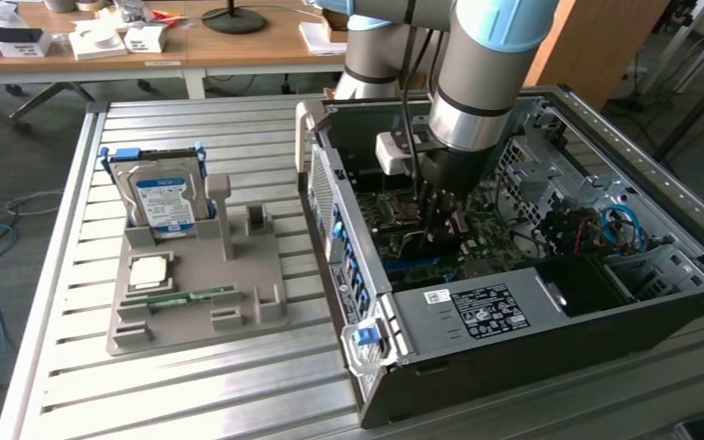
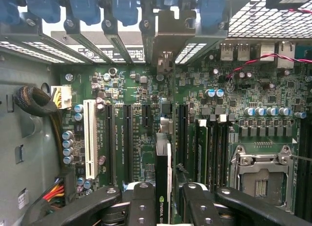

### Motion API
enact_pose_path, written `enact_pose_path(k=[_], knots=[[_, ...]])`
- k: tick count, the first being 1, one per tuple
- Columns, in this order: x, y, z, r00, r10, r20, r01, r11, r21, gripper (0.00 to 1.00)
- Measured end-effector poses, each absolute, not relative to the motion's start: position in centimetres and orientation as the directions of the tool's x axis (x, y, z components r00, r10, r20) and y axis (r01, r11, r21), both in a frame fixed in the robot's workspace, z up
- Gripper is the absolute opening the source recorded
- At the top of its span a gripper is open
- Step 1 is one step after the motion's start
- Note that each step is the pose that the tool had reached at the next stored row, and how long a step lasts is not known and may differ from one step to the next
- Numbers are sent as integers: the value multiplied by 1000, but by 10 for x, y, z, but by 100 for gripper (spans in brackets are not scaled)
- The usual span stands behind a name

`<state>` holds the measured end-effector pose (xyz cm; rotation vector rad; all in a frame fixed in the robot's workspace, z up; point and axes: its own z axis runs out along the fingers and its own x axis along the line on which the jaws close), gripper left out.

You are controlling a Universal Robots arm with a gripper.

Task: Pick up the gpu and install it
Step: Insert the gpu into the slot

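Note:
In the wrist view the gpu (image 2: pixel 164 172) shows edge-on, a thin dark card with a green logo on its near end. My gripper (image 2: pixel 164 206) is shut on it, one black finger (image 2: pixel 140 206) on each side. The card stands upright over the green motherboard (image 2: pixel 136 89), between long black expansion slots (image 2: pixel 127 138). Its silvery bracket (image 2: pixel 168 40) reaches up to the rear slot openings of the case. I cannot tell whether the card is seated. In the exterior view my gripper (image 1: pixel 438 206) is down inside the open computer case (image 1: pixel 511 312).
A white slot (image 2: pixel 89 138), a cable bundle (image 2: pixel 36 101), memory sticks (image 2: pixel 209 148) and the CPU socket (image 2: pixel 261 177) flank the card. On the slatted table (image 1: pixel 230 128), a grey fixture (image 1: pixel 236 302) holds a hard drive (image 1: pixel 162 197), a processor (image 1: pixel 150 270) and a memory stick (image 1: pixel 181 295).

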<state>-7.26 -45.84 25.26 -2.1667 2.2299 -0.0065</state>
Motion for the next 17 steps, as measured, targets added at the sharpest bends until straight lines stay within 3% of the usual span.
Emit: enact_pose_path(k=[17], knots=[[-77,-458,253,-24,-1000,-21,-999,25,-37,26]])
